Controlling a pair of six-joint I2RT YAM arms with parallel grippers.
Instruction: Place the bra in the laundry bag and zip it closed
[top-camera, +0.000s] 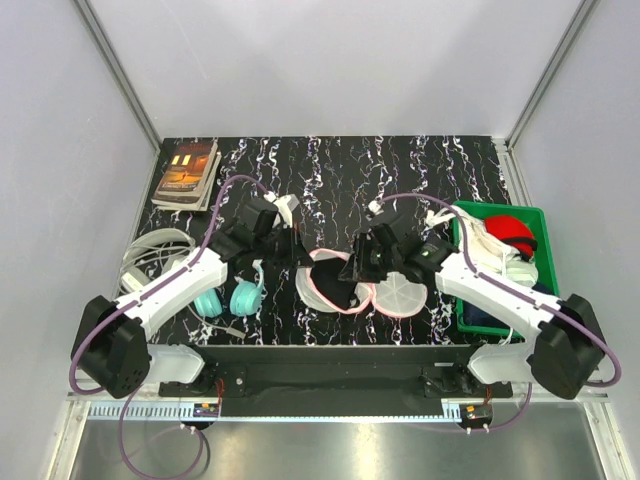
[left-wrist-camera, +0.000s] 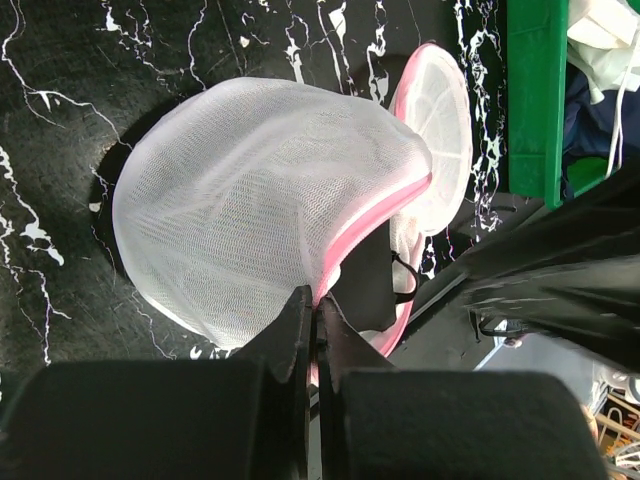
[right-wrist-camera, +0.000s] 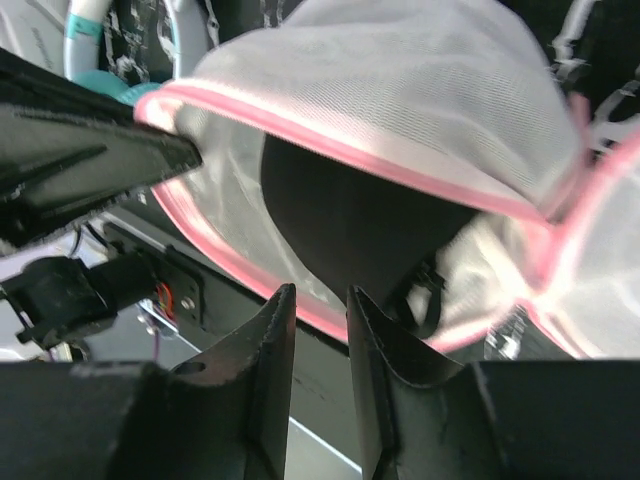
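The laundry bag (top-camera: 322, 283) lies near the table's front edge, its white mesh halves edged in pink. My left gripper (left-wrist-camera: 318, 300) is shut on the pink trim of the upper half (left-wrist-camera: 250, 200) and holds it raised like a lid. The black bra (left-wrist-camera: 372, 285) sits inside the lower half, and in the right wrist view the bra (right-wrist-camera: 350, 215) shows under the lifted mesh (right-wrist-camera: 400, 90). My right gripper (right-wrist-camera: 320, 295) stands open by a narrow gap just short of the lower pink rim, with nothing between its fingers. From above, the left gripper (top-camera: 302, 257) and right gripper (top-camera: 353, 274) flank the bag.
The bag's own round mesh flap (top-camera: 402, 296) lies open on its right. Teal headphones (top-camera: 230, 298) sit front left, books (top-camera: 187, 172) back left, and white coiled items (top-camera: 150, 255) at the left edge. A green bin (top-camera: 500, 208) with red and white clothes stands on the right.
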